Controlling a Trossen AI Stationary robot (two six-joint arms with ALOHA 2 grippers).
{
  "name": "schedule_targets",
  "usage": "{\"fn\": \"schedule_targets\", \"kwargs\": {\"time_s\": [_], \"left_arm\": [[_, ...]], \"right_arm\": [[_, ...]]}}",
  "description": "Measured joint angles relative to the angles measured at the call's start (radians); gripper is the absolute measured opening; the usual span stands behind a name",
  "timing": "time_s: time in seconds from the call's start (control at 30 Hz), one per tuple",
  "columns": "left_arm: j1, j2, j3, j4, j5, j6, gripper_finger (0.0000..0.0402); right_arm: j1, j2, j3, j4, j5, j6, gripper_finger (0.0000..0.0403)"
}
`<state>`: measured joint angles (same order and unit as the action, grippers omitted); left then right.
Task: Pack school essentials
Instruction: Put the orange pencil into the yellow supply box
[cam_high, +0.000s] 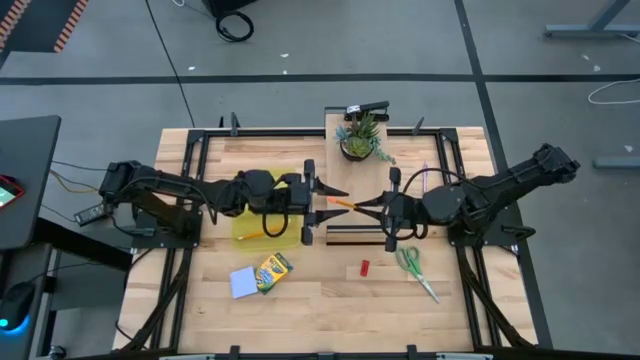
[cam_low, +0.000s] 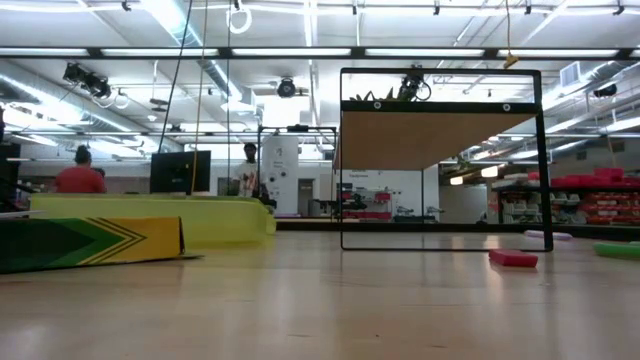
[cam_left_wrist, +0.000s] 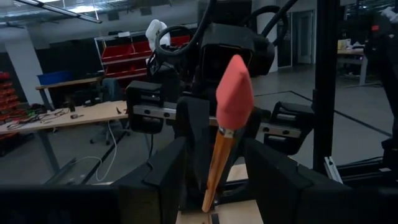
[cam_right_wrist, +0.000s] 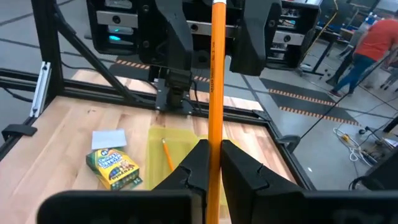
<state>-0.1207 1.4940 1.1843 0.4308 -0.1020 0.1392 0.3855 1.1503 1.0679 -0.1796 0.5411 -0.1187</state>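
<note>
High view: both arms meet over the middle of the bench (cam_high: 330, 300), the orange pencil (cam_high: 340, 203) bridging them. Right end effector (cam_high: 368, 206) is clamped on the pencil; left end effector (cam_high: 330, 196) stands with its fingers spread around the eraser end. Scissors (cam_high: 415, 270), crayon box (cam_high: 271, 269) and notepad (cam_high: 243, 282) lie on the bench.

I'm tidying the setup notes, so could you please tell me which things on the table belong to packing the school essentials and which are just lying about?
Part of the job:
- orange pencil, pinched by the right gripper, its eraser end between the left gripper's open fingers
- green-handled scissors
- crayon box
- blue notepad
- red block
- purple pen

Lying about:
- potted plant
- yellow case
</note>
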Motion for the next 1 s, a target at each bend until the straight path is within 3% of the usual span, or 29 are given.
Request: {"fn": "schedule_targets", "kwargs": {"time_s": [0.17, 0.63, 0.77, 1.0], "left_arm": [[0.000, 0.000, 0.000, 0.000, 0.000, 0.003, 0.0154], [0.000, -0.001, 0.000, -0.001, -0.001, 0.006, 0.0018], [0.000, -0.001, 0.000, -0.001, -0.002, 0.006, 0.0018], [0.000, -0.012, 0.000, -0.058, -0.001, 0.025, 0.0024]], "right_arm": [[0.000, 0.000, 0.000, 0.004, 0.000, -0.013, 0.0040], [0.000, 0.000, 0.000, 0.004, 0.003, -0.012, 0.0041], [0.000, 0.000, 0.000, 0.003, 0.020, 0.007, 0.0061], [0.001, -0.012, 0.000, -0.027, 0.042, 0.040, 0.0130]]}}
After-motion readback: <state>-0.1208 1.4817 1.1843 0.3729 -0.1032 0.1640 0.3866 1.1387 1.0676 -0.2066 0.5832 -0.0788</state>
